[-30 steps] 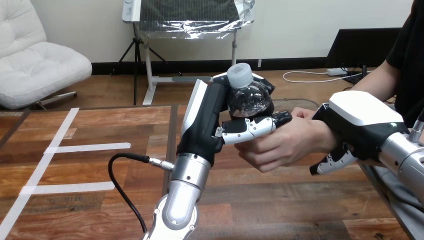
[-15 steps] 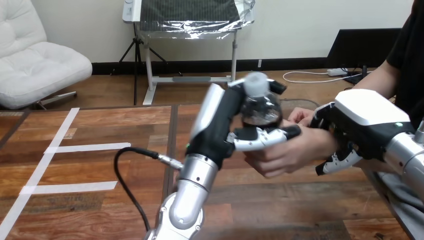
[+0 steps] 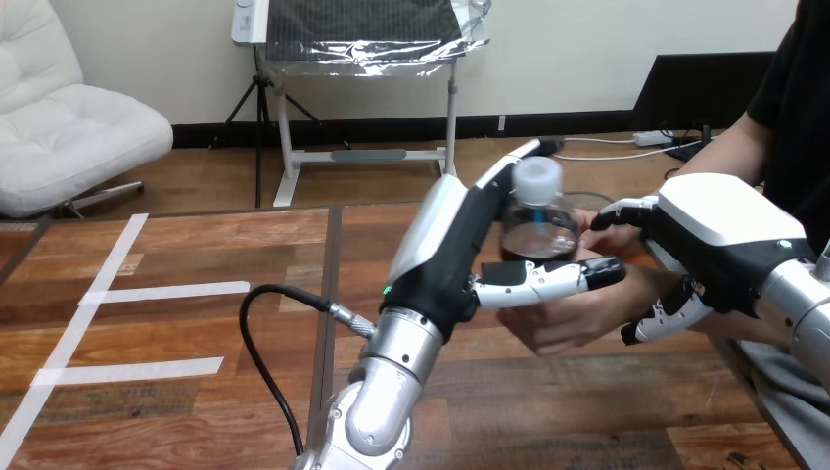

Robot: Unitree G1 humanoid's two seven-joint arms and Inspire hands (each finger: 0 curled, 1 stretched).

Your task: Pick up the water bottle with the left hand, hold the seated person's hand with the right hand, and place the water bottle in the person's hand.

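- While the left hand (image 3: 445, 259) opens to release it, the water bottle (image 3: 536, 230) stands upright above the desk (image 3: 176, 333), loose between the thumb in front and the long fingers (image 3: 509, 166) behind.
- Bottle sits at the fingertip end of the left hand; can't tell whether bottle and person's hand (image 3: 573, 318) touch.
- Person's hand is under the left hand's thumb, at the view's right of centre.
- Right hand (image 3: 714, 245) is opening round the person's wrist (image 3: 641, 279): fingers curled over the top, thumb hooked underneath.
- Bottle lies just left of the right hand's fingertips, near but apart.
- Bottle: clear plastic, rounded shoulders, looks dark through the lower body, pale frosted screw cap (image 3: 536, 179) on top.
- Hands: glossy white shells over black casing, jointed black-and-white fingers; left forearm is smooth silver metal.
- Desk: reddish-brown wood planks with visible grain, matte white tape strips (image 3: 166, 291) stuck across the left part.
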